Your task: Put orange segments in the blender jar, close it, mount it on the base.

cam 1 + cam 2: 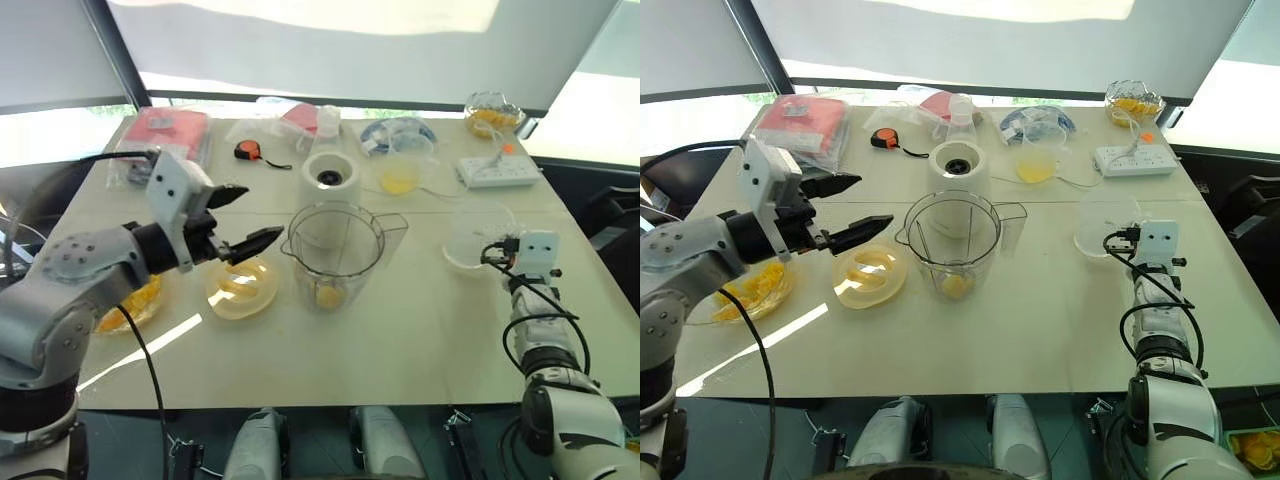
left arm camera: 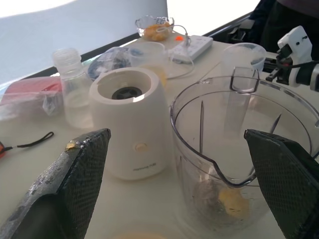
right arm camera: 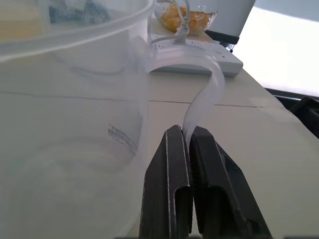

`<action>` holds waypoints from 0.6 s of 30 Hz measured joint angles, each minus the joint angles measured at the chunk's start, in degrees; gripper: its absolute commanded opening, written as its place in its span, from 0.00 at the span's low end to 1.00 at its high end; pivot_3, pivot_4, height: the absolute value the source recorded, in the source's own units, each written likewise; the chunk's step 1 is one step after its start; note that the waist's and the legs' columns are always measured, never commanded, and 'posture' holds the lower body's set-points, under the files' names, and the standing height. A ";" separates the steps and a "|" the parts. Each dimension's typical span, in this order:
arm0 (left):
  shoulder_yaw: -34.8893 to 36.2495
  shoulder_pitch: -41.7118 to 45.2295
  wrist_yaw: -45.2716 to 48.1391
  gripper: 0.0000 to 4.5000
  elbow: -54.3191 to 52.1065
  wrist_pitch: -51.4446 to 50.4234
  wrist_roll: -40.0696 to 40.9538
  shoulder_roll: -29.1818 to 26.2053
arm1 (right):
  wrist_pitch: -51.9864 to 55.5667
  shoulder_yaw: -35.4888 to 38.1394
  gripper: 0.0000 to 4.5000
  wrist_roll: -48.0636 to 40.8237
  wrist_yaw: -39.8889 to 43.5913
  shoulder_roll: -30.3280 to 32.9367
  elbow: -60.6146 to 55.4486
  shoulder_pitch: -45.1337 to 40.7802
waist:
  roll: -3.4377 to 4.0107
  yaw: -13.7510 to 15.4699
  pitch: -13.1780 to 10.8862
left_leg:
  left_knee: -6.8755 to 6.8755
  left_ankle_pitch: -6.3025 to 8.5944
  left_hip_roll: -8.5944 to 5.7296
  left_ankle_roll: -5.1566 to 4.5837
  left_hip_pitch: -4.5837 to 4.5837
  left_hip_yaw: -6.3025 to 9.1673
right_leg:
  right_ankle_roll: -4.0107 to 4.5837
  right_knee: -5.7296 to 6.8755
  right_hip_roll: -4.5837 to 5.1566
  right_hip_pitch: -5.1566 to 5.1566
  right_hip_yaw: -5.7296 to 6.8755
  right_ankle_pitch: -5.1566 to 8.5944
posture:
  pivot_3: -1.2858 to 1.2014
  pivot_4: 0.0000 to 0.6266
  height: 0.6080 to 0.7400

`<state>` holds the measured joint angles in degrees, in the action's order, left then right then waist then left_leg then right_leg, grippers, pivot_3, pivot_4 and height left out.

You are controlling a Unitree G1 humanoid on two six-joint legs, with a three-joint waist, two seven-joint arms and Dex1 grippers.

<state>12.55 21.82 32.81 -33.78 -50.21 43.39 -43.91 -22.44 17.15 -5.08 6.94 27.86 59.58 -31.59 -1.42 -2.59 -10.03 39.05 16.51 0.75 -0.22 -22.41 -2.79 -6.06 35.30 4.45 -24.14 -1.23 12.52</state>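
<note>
Blender jar (image 1: 333, 255): standing upright at mid-table, directly in front of the white base (image 1: 331, 177), an orange segment (image 1: 329, 295) lying at its bottom. Clear rigid plastic, probably light, likely slick-walled; the side handle or rim is looking like the safest hold. Left gripper (image 1: 240, 218) is hovering just beside the jar, fingers spread wide and empty, above a yellowish lid (image 1: 241, 287). Right gripper (image 3: 190, 137) is pinching the thin handle of a translucent cup (image 1: 478, 235) well to the jar's right, jaws closed tight on it.
</note>
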 measured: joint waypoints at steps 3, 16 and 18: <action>-0.11 0.24 1.06 1.00 1.89 0.68 -0.47 -0.52 | 0.55 0.31 0.01 -1.30 -0.38 -0.58 -1.40 -0.37 | 0.02 0.02 -0.02 | 0.00 0.00 0.00 0.00 0.00 -0.01 | 0.00 0.00 0.00 0.00 0.00 0.00 | 0.52 0.24 1.00; -3.91 8.47 8.98 1.00 11.35 2.51 -3.09 -3.56 | 8.24 0.21 0.01 -3.54 -0.23 1.75 -33.74 0.74 | 0.27 0.14 -0.19 | -0.07 0.00 0.02 0.00 -0.09 -0.02 | -0.18 0.02 0.01 -0.17 0.00 -0.09 | 0.52 0.24 1.00; -4.48 9.13 10.73 1.00 12.56 2.79 -3.39 -3.92 | 11.41 -0.40 0.01 -2.42 0.33 3.58 -40.81 1.18 | 0.27 0.16 -0.21 | -0.09 0.01 0.04 -0.01 -0.10 -0.02 | -0.18 0.03 0.01 -0.19 0.02 -0.08 | 0.52 0.24 1.00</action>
<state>8.07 30.95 43.54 -21.22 -47.42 40.00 -47.83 -11.02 16.74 -7.49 7.26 31.44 18.77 -30.42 -1.15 -2.43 -10.24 38.97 16.52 0.79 -0.23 -22.50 -2.81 -6.24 35.33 4.46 -24.33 -1.21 12.44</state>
